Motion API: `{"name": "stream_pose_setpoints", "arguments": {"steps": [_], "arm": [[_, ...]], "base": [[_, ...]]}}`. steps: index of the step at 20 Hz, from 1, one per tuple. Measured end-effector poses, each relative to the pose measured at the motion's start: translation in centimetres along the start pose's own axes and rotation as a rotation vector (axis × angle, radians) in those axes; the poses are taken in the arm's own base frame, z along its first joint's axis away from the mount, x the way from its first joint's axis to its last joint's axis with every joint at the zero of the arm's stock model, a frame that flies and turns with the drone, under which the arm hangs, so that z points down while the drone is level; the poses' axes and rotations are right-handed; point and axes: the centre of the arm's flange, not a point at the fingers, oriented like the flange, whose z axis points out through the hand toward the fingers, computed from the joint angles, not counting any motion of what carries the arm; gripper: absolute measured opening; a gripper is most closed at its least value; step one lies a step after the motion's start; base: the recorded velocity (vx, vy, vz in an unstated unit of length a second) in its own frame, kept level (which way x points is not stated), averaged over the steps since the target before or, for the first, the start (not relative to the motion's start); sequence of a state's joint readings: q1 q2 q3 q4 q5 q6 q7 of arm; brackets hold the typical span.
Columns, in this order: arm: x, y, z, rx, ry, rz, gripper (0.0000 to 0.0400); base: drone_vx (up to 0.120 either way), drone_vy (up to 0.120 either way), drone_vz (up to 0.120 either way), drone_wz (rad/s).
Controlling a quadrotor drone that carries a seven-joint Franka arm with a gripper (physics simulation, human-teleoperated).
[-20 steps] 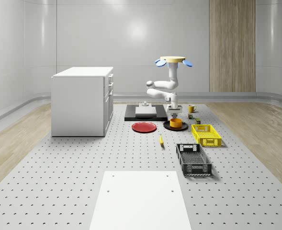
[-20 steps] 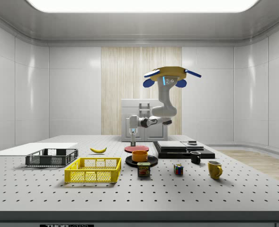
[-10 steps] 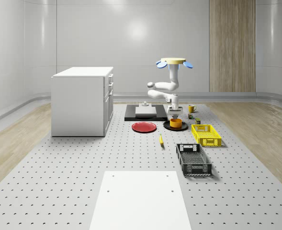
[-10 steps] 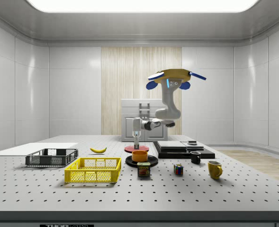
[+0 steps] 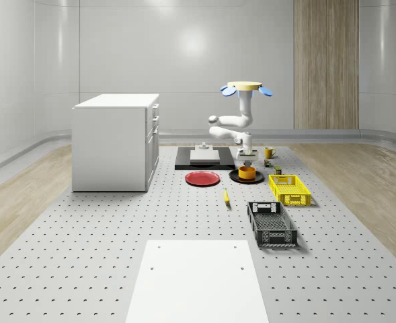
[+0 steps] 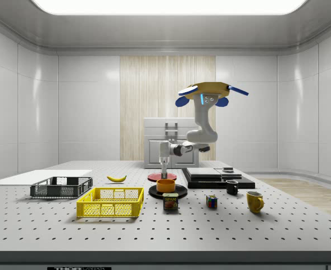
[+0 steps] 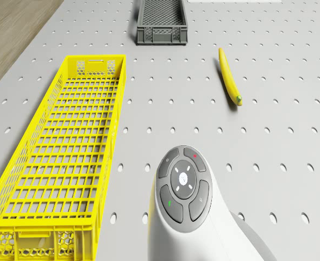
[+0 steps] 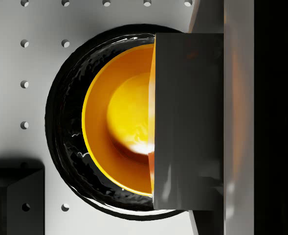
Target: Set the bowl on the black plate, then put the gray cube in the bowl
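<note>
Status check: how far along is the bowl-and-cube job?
Done: the orange bowl sits on the glossy black plate. In hand: the gripper holds the gray cube directly above the bowl, with the drone hovering over the table near the plate. Left: lower the cube into the bowl and release it; the bowl's inside is empty.

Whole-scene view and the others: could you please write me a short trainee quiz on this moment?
1. True or false: the bowl rests on the black plate.
2. The drone hovers and its hand holds the gray cube over: A red plate, B bowl, C yellow crate?
3. Which fruit lies on the table?
Key: 1 true; 2 B; 3 banana.
</note>
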State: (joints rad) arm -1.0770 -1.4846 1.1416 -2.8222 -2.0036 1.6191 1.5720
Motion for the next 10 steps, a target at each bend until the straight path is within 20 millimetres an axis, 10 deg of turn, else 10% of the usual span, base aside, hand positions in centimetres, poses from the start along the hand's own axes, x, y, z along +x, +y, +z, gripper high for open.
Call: {"name": "stream_pose_setpoints", "arguments": {"steps": [10], "arm": [[-0.3,0.3,2.4,0.000,0.000,0.000,0.0251]], "base": [[0.000,0.000,0.000,0.000]]}}
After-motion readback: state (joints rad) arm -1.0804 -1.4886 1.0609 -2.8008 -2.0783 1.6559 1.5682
